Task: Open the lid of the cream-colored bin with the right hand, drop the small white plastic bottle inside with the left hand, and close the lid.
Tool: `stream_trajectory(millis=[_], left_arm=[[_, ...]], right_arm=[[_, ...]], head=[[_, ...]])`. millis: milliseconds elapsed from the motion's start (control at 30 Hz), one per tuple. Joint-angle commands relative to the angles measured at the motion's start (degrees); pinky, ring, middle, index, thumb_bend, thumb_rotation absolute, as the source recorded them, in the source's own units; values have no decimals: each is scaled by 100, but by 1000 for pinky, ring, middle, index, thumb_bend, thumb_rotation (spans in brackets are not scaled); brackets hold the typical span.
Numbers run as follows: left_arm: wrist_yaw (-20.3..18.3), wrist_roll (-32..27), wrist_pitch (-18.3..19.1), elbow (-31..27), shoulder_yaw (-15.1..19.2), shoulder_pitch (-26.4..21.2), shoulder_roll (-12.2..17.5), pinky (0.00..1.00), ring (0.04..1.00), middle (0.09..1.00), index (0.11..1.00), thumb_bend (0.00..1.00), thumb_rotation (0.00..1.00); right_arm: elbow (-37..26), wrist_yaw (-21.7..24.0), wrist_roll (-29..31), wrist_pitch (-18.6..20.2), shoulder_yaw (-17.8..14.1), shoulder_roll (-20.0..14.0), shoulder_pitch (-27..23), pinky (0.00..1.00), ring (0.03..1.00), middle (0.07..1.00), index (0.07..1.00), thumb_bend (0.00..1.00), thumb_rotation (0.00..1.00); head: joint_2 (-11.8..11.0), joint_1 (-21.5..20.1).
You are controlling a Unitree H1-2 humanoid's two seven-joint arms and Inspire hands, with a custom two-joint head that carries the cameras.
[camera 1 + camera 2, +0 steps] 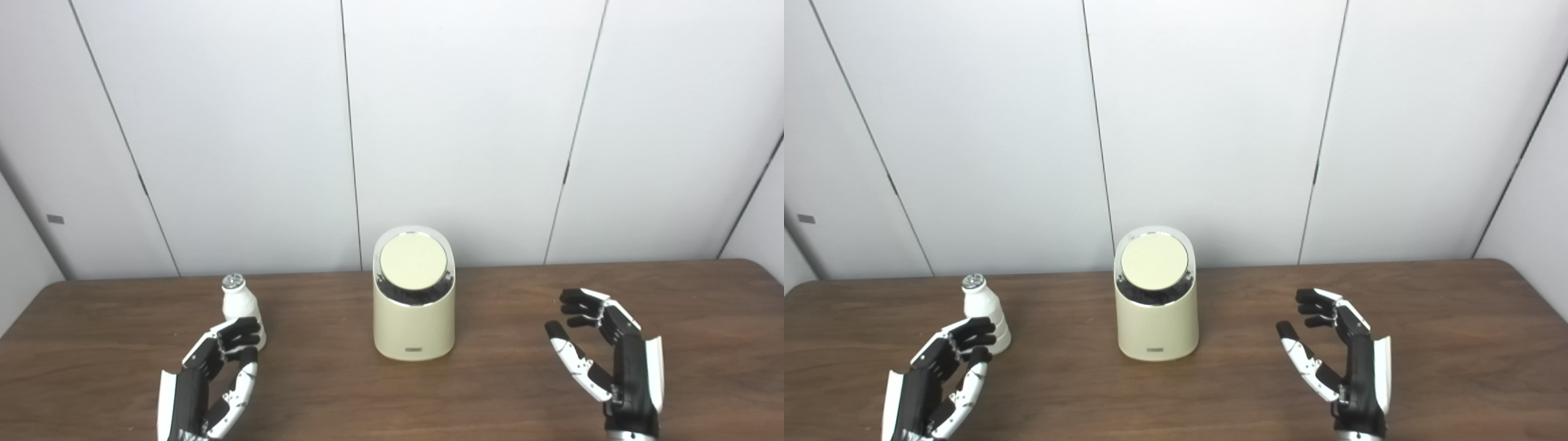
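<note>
A: At the near left of the dark wooden table [490, 392], the left hand [211, 376] has its black-and-white fingers [239, 334] spread and curled, clamped on nothing. Their tips sit just in front of the small white plastic bottle with a silvery cap [240, 306]; whether they touch it cannot be told. The bottle stands upright, probably ready for a side grasp.

B: And the right hand [603, 355]?

A: Fingers apart, palm facing inward, empty. It hovers well to the right of the cream-colored cylindrical bin [414, 318], likely staged for the lid.

B: Bin status?

A: Upright at mid-table, between the two hands. Its round, pale tilted lid [413, 262] lies shut inside a shiny rim. Judged: nothing started; lid opening comes first, bottle left waiting until then.
</note>
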Motion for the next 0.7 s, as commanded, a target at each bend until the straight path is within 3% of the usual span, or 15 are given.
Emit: stream_trajectory(millis=[0,467,667], left_arm=[[47,29,-233,-51,16,-124,36,566,661,696,698,250,276],[30,12,-232,-57,11,-125,40,565,660,694,697,250,264],[18,-7,-199,-75,4,-137,38,564,659,693,697,245,272]], right_arm=[[126,21,-65,-193,19,39,212,520,609,635,625,309,373],[127,-5,-107,-210,14,36,200,511,602,630,621,309,370],[-321,406,262,73,71,9,156,524,611,639,640,309,321]], head=[[1,-4],[17,-9],[23,-19]])
